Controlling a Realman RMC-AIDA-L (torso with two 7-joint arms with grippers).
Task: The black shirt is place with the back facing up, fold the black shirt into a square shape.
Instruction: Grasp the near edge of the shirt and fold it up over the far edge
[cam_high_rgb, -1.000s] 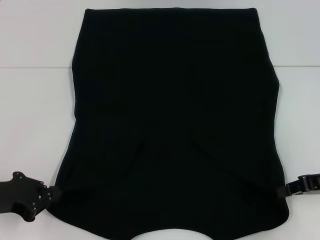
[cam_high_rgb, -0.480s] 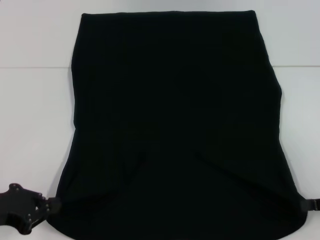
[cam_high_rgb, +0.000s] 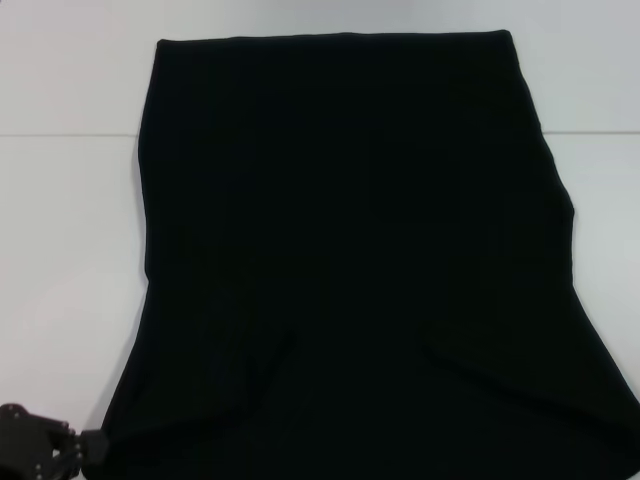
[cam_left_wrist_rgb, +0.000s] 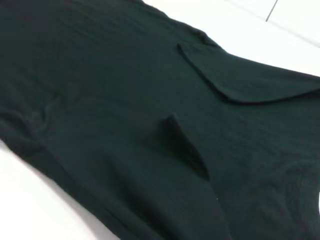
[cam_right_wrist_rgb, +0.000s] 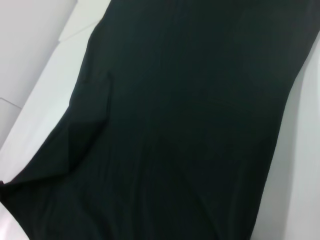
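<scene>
One gripper is seen from the head view: the left gripper (cam_high_rgb: 85, 447), at the near-left corner of the black shirt (cam_high_rgb: 350, 260), which is spread on the white table (cam_high_rgb: 70, 250), long axis near-to-far. It is pinching the cloth. Shirt and white table are shown in both wrist views.

We see the black shirt (cam_right_wrist_rgb: 190, 115) spread flat over the white tabletop (cam_right_wrist_rgb: 35, 45), filling most of our view. A folded flap of its fabric lies doubled along one side edge. Bare tabletop shows beyond both long edges, with a thin seam line crossing it.
</scene>
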